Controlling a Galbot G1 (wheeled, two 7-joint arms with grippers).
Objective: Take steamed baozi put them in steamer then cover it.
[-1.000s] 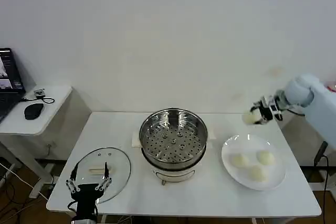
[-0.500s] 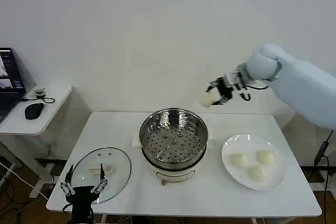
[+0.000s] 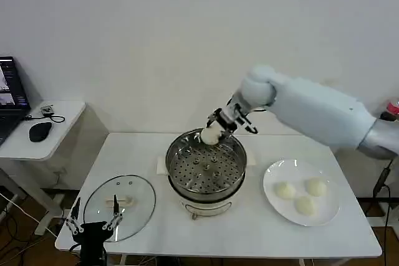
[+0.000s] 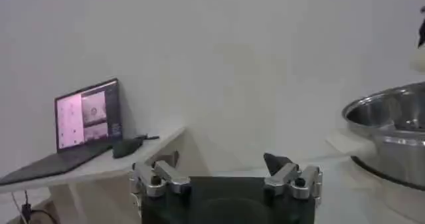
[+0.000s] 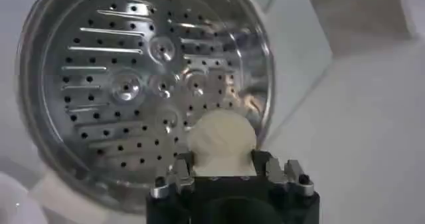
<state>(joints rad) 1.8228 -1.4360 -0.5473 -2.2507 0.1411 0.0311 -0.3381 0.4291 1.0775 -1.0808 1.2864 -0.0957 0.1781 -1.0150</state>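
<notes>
My right gripper (image 3: pixel 216 130) is shut on one cream-white baozi (image 3: pixel 210 135) and holds it just above the far rim of the steel steamer (image 3: pixel 206 165). In the right wrist view the baozi (image 5: pixel 222 141) sits between the jaws of the right gripper (image 5: pixel 224 162), over the edge of the perforated tray (image 5: pixel 139 89). Three more baozi (image 3: pixel 301 196) lie on the white plate (image 3: pixel 274 207) at the right. My left gripper (image 3: pixel 93 222) stands open at the table's front left corner, beside the glass lid (image 3: pixel 120 207); in the left wrist view that gripper (image 4: pixel 226 172) holds nothing.
A side table (image 3: pixel 43 130) at the left carries a laptop (image 3: pixel 9 101) and a mouse (image 3: pixel 40 131). The steamer (image 4: pixel 392 135) shows at the edge of the left wrist view. Bare tabletop (image 3: pixel 224 232) lies in front of the steamer.
My right arm has swung from above the plate's far side leftward, carrying the baozi to the steamer's far rim. The left gripper has barely moved.
</notes>
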